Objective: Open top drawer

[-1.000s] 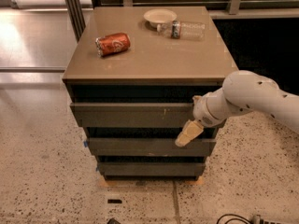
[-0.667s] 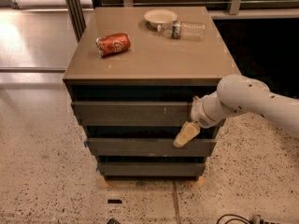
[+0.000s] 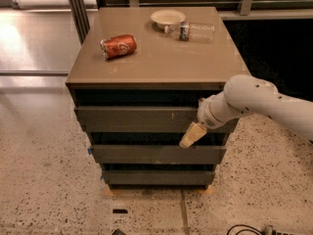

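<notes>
The top drawer is the widest of three dark grey-brown fronts on the cabinet, with small pale scratches near its middle. It sits under the cabinet top with a dark gap above it. My gripper is at the right part of that front, at its lower edge, hanging down over the gap above the second drawer. The white arm reaches in from the right and covers the front's right end. The third drawer is lowest and narrowest.
On the cabinet top lie a red can on its side, a pale bowl and a clear plastic bottle on its side. Speckled floor surrounds the cabinet. A cable lies at the bottom right.
The arm and gripper have shifted slightly left and up along the top drawer front. The drawer fronts show no visible movement.
</notes>
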`<action>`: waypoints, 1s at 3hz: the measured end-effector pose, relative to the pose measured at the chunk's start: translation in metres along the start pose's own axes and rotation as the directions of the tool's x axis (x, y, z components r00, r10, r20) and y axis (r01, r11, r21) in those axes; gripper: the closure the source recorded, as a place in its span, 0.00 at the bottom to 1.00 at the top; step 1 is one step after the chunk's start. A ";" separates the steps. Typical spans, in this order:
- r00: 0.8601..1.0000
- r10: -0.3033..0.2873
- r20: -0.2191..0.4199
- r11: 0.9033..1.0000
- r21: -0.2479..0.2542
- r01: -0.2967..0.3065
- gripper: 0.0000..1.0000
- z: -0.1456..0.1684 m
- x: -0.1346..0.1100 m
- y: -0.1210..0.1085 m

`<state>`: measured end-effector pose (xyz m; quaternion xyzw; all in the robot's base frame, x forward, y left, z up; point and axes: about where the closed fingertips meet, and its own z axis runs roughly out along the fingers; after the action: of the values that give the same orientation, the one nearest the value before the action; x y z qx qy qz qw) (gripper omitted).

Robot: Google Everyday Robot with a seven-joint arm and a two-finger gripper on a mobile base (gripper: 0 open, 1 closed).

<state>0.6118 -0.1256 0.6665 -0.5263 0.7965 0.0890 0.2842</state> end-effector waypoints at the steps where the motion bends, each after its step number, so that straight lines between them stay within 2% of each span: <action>1: 1.000 0.002 0.001 1.000 0.000 -0.002 0.00 0.001 0.000 0.000; 2: 0.999 0.040 0.016 0.999 -0.030 -0.040 0.00 0.025 0.002 0.002; 3: 0.999 0.043 0.018 0.999 -0.032 -0.042 0.00 0.024 0.000 0.002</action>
<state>0.6183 -0.1146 0.6465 -0.5128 0.8033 0.1126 0.2813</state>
